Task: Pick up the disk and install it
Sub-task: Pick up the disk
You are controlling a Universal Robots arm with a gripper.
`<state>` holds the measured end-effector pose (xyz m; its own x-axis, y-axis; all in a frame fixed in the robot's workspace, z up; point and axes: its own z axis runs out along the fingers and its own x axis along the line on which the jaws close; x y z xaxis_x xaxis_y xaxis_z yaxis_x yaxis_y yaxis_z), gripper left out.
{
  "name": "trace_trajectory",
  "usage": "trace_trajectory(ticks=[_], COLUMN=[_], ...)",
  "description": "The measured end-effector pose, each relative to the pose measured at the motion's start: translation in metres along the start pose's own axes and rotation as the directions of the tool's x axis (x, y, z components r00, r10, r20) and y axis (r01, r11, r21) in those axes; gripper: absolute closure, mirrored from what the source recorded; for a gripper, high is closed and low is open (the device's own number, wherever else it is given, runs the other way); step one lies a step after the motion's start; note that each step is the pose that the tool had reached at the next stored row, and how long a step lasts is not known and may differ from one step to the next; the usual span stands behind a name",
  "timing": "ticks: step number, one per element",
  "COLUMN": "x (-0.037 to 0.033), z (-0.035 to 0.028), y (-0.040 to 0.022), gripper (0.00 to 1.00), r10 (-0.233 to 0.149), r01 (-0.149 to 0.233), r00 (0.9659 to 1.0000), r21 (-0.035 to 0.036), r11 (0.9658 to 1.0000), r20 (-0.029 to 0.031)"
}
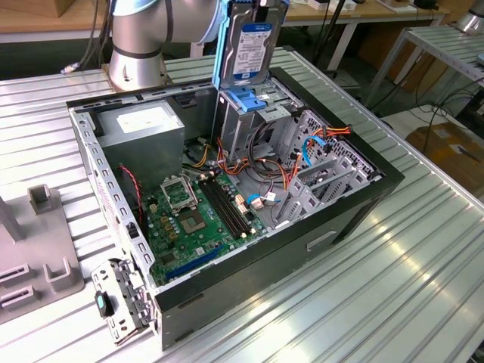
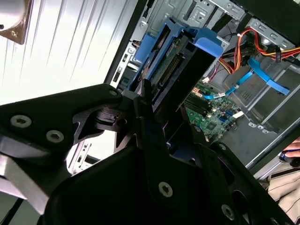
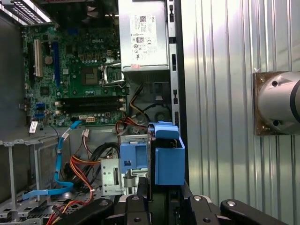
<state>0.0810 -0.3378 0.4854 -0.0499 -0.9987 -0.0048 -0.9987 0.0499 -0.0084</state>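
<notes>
The disk [image 1: 253, 41] hangs upright over the open computer case [image 1: 355, 204], with its blue-and-white label showing in the exterior view and a blue rail along its side. Its lower edge sits just above the tall grey drive cage [image 1: 242, 125] and the cage's blue latch [image 1: 246, 100]. My gripper [image 2: 149, 101] is shut on the disk [image 2: 180, 70], black fingers clamping its upper end. In the first wrist view the disk's blue rail [image 3: 168, 161] points down at the cage, beside the latch [image 3: 135, 160], with my gripper [image 3: 152, 202] in front of it.
Inside the case lie the green motherboard [image 1: 193, 219], a grey power supply box [image 1: 144, 128] and loose orange and blue cables [image 1: 310, 147]. The arm's base [image 1: 140, 41] stands behind the case. A grey fixture [image 1: 38, 261] sits at the exterior view's left on the ribbed metal table [image 1: 393, 287].
</notes>
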Motion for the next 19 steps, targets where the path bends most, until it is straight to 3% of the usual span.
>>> trace_trajectory(ticks=[7,14,19], x=[-0.001,0.0,0.0065], z=[0.0002,0.0001,0.0002], y=[-0.0192,-0.0199,-0.0202], gripper=[0.65,0.65,0.65], r10=[0.0,0.0,0.0], r01=[0.0,0.0,0.0], r00=[1.0,1.0,1.0], r21=[0.0,0.0,0.0001], r11=[1.0,1.0,1.0], r20=[-0.0003,-0.0007,-0.0027])
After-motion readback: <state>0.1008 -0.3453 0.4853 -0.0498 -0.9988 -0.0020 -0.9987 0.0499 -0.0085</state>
